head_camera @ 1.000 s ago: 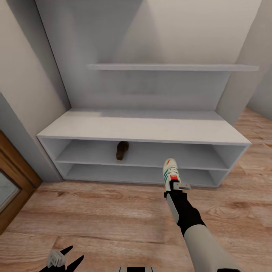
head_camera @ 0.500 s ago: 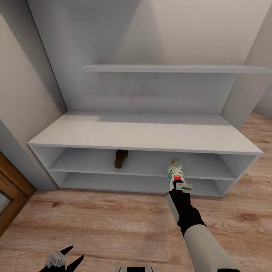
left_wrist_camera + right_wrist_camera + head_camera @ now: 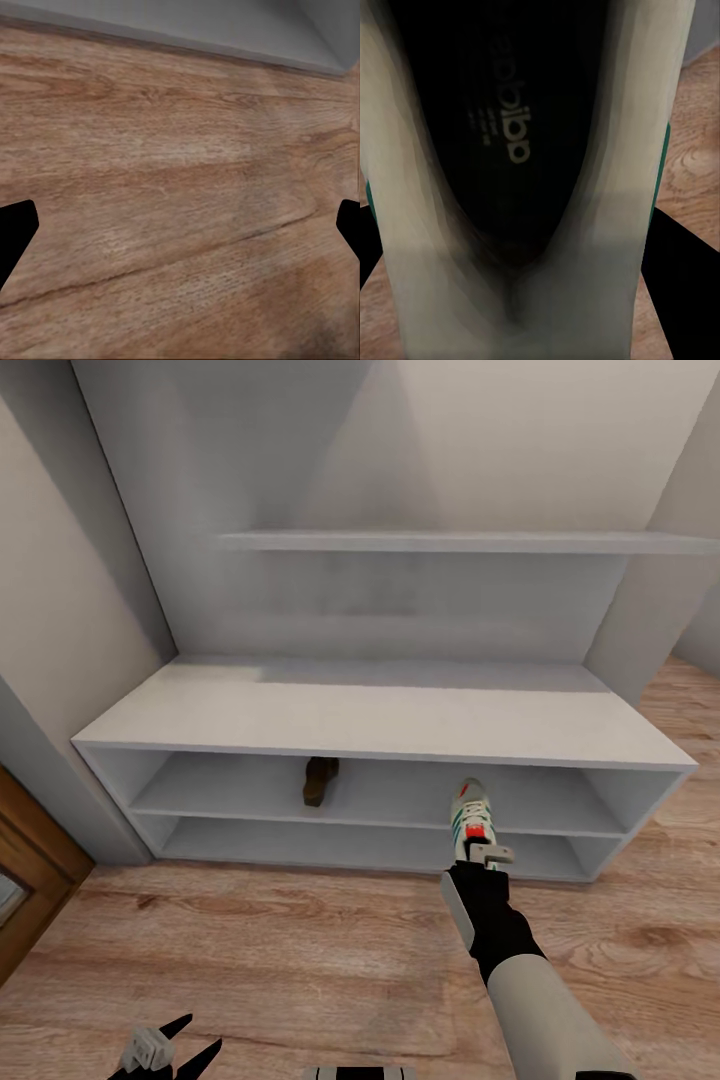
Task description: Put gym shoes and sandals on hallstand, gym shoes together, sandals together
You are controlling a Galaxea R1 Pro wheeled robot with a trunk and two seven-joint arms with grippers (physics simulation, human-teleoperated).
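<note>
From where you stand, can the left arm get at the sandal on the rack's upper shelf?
Probably not yet. The left gripper hangs low and open over the floor, far from the sandal, which sits near the shelf's front edge under the hallstand's top board.

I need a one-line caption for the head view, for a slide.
Right gripper holds a gym shoe before the hallstand, where one sandal sits.

Home corridor: hallstand (image 3: 380,710), wood-plank floor (image 3: 280,950).
</note>
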